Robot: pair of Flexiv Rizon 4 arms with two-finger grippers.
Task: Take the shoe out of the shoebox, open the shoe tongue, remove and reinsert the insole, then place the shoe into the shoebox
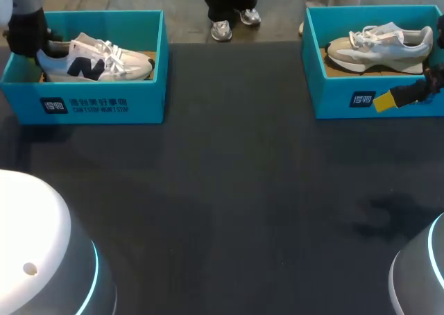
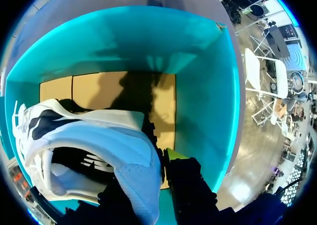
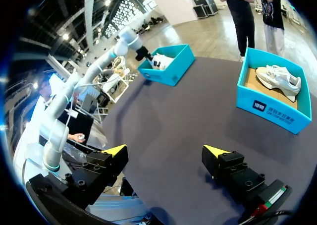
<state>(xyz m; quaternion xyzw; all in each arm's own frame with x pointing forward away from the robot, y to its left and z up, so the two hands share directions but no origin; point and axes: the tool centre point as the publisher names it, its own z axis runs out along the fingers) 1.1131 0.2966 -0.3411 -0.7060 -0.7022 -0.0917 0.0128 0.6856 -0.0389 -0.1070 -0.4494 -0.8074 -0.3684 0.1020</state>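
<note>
Step one, placing. My left jaws look clamped on heel of shoe (image 1: 97,62), which lies in left shoebox (image 1: 104,105). Next: open jaws, leaving shoe in box. My right jaws wide apart, empty, over surface (image 1: 222,190).

The left shoebox (image 1: 104,107) and the right shoebox (image 1: 333,96) are turquoise, and the left one carries white print. A tan cardboard liner (image 2: 57,88) shows inside it. The left shoe (image 1: 94,64) is white with a navy side mark. The right shoe (image 1: 381,46) is cream and grey-beige with white laces. The worktop (image 1: 229,204) is dark charcoal. The right arm's jaws are black with yellow tips.
</note>
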